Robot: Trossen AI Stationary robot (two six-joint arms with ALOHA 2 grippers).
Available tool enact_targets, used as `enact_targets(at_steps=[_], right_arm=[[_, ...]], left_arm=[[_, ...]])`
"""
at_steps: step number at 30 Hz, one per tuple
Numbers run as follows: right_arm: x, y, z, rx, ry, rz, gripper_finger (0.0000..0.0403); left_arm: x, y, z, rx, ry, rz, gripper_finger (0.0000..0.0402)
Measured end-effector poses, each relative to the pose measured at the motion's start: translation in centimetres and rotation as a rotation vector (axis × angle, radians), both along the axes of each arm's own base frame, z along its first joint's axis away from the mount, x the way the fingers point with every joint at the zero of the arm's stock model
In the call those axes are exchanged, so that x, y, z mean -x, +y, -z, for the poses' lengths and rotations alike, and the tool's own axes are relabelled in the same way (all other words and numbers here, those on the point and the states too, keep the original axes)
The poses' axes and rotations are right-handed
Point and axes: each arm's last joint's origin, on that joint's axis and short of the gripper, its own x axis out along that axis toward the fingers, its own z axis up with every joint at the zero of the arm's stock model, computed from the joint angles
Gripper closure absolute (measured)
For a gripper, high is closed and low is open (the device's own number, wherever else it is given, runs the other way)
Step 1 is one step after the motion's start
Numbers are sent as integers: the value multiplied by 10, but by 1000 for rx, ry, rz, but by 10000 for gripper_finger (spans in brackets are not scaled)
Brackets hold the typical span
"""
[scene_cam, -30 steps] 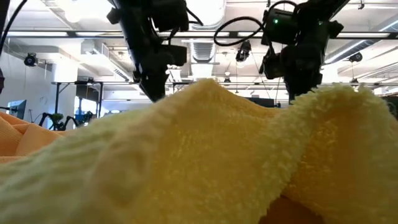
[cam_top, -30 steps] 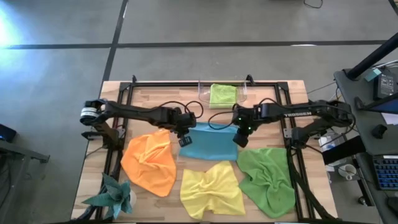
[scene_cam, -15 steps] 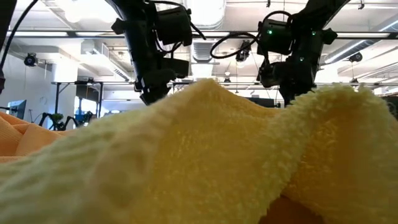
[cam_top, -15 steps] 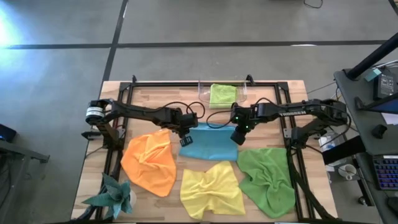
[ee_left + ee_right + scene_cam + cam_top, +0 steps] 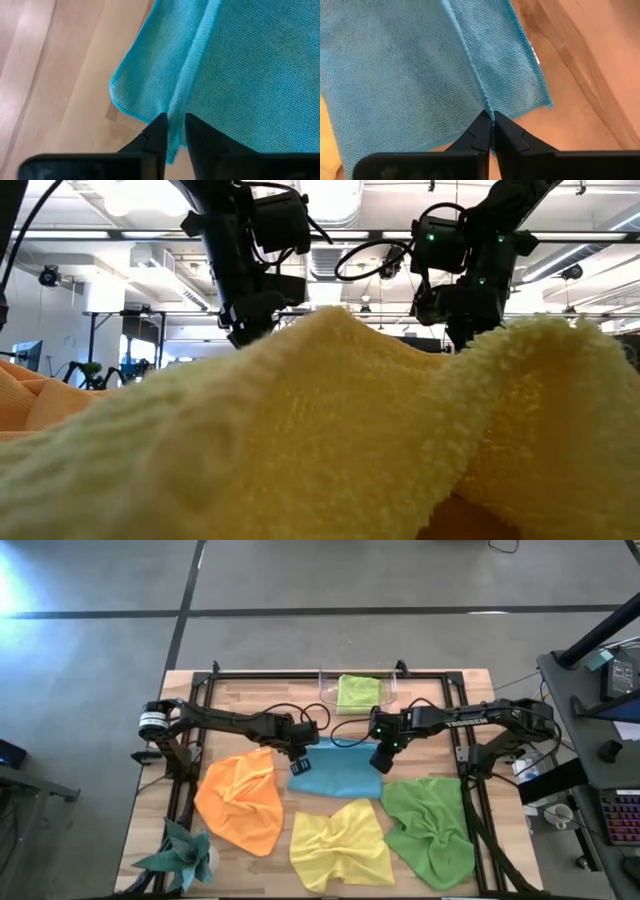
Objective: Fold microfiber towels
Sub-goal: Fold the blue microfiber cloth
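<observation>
I'm looking down on a light wooden table (image 5: pixel 250 690) with a black frame, set on grey concrete floor; the low view shows a white industrial ceiling with ducts behind. I can read "TROSSEN" on the right arm.

Both arms reach in from the frame's sides toward the centre. The left gripper (image 5: pixel 174 131) is starting to let go of the blue towel (image 5: pixel 338 770)'s raised edge, its fingers not quite together. The right gripper (image 5: pixel 492 129) is clamped tight on the same hem.

Orange towel (image 5: pixel 240 800) lies lower left, yellow towel (image 5: pixel 341 845) bottom centre, green towel (image 5: pixel 430 827) lower right, lime towel (image 5: pixel 358 692) top centre.
</observation>
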Motion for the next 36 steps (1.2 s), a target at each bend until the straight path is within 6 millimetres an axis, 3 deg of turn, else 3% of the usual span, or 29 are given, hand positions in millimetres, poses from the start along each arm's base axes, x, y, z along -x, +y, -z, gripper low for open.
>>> enact_targets(at_steps=[9, 14, 20, 26, 30, 36], right_arm=[[1, -1, 0, 26, 7, 20, 304], [5, -6, -8, 41, -13, 45, 264], [14, -4, -31, 24, -58, 71, 246], [25, 4, -63, -53, -153, 66, 253], [27, 10, -74, -71, -231, 95, 260], [26, 21, -69, -103, -218, 109, 269]], left_arm=[[2, 1, -3, -5, 1, 10, 282], [5, 1, -18, -32, 22, 83, 272], [8, 2, -51, -42, -33, 83, 272], [15, -3, -76, 13, -140, 104, 272], [13, -7, -64, 97, -183, 110, 272], [9, -11, -25, 121, -195, 103, 271]])
